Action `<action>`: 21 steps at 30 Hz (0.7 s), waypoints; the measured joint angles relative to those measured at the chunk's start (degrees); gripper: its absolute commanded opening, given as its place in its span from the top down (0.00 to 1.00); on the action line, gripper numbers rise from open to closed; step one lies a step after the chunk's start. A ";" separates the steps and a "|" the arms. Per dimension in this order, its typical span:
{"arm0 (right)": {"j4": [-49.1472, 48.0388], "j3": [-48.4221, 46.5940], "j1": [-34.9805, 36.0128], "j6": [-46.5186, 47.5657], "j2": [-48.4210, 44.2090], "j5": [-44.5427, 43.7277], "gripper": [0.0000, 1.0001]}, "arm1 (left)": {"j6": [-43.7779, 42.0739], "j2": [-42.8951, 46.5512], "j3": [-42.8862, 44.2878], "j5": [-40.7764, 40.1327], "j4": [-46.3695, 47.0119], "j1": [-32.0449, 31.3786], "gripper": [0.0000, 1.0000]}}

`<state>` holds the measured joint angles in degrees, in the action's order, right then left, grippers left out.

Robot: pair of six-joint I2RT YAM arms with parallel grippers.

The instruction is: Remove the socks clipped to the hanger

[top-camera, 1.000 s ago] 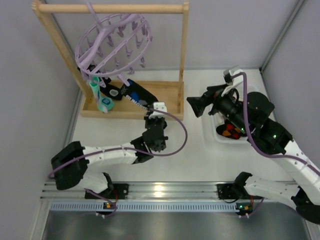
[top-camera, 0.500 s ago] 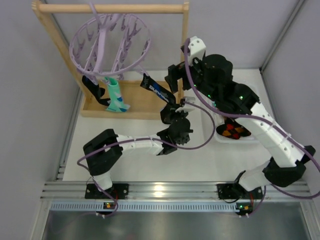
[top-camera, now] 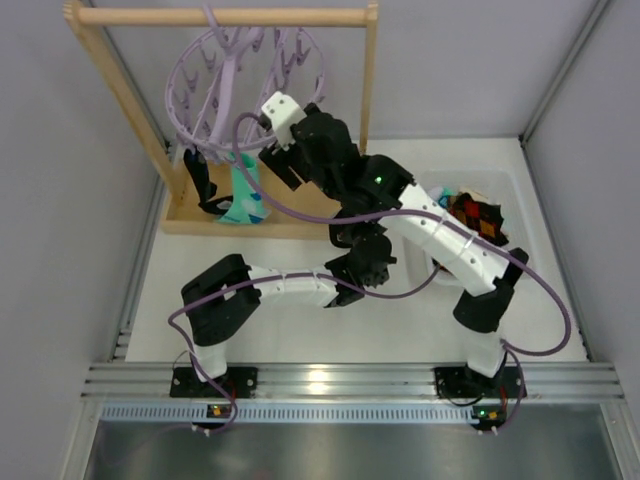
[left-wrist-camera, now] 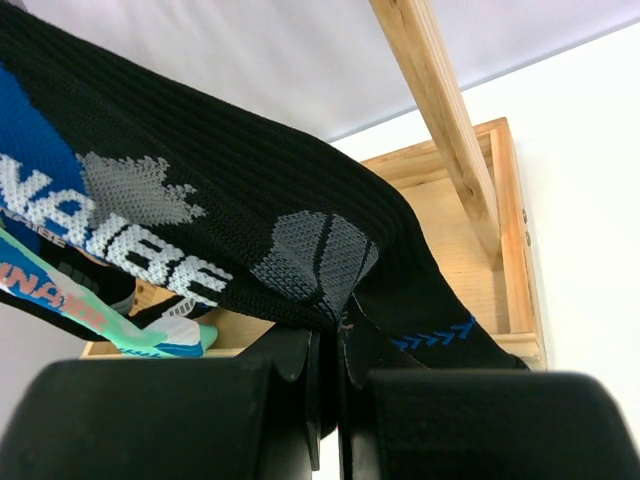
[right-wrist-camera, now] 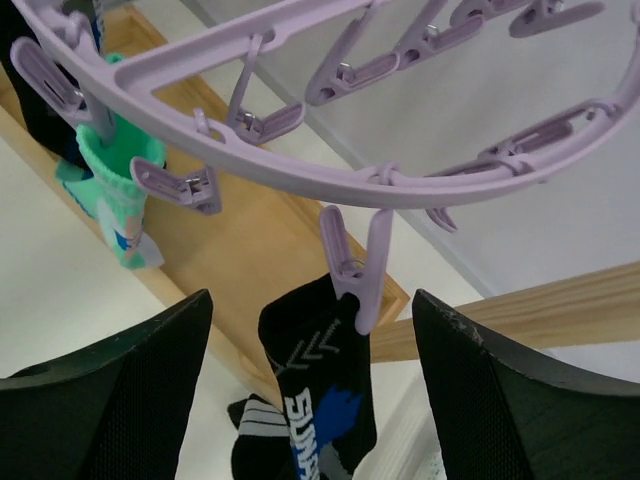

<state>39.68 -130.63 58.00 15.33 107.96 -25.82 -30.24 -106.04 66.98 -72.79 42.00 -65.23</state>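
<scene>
Walls [top-camera: 450, 60] of pale grey back the hanger [top-camera: 228, 55] over white tabletop [top-camera: 300, 340].

hanger [right-wrist-camera: 450, 185]: 1 | black socks [right-wrist-camera: 310, 400]: 2 | teal sock [right-wrist-camera: 110, 180]: 1 | rack [top-camera: 220, 17]: 1 | tray [top-camera: 505, 185]: 1

The hanger [right-wrist-camera: 385, 182] hangs from the rack's rail [top-camera: 220, 16], socks [top-camera: 245, 190] dangling beneath, above the rack's base [top-camera: 280, 228].
</scene>
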 measured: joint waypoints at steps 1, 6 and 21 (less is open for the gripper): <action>-0.11 0.00 0.44 1.05 0.96 -0.79 0.24 | -0.15 0.00 0.15 0.07 0.02 0.00 1.00; -1.27 0.02 1.11 5.49 4.24 -5.60 0.29 | -0.83 0.00 0.90 0.24 0.02 -0.02 1.00; -9.77 0.13 1.01 10.69 6.82 -11.89 0.50 | -1.05 0.00 0.96 0.98 0.02 -0.04 1.00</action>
<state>29.91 -130.50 59.00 26.02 114.78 -37.71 -31.29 -106.04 67.94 -71.81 42.02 -65.28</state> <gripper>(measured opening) 0.525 0.049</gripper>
